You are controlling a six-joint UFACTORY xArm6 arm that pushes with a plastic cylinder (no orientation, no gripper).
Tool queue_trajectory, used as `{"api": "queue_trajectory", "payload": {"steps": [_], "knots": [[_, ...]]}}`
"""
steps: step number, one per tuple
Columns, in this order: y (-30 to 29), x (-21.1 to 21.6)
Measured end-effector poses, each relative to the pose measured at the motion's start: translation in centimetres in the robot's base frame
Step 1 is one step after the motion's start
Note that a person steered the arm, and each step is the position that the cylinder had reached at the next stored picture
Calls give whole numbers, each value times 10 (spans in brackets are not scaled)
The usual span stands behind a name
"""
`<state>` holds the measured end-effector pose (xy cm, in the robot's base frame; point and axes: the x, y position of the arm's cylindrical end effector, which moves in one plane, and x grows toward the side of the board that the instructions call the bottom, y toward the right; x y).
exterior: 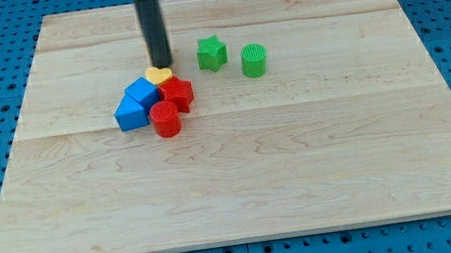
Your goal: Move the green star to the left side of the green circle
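The green star (211, 53) lies on the wooden board (299, 152) above the middle, just to the left of the green circle (253, 60), with a small gap between them. My tip (161, 64) is the lower end of the dark rod. It stands to the left of the green star and just above the yellow heart (157, 74), close to it or touching it.
A tight cluster sits below my tip: the yellow heart, a blue cube (142, 92), a blue triangle (129, 114), a red star (176, 92) and a red cylinder (165, 119). Blue pegboard surrounds the board.
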<state>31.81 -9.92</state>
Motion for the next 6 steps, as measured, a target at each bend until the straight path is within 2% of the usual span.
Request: {"api": "queue_trajectory", "payload": {"steps": [1, 3, 4, 5, 6], "knots": [[10, -9], [82, 24], [102, 58], [79, 74], [36, 38]]}}
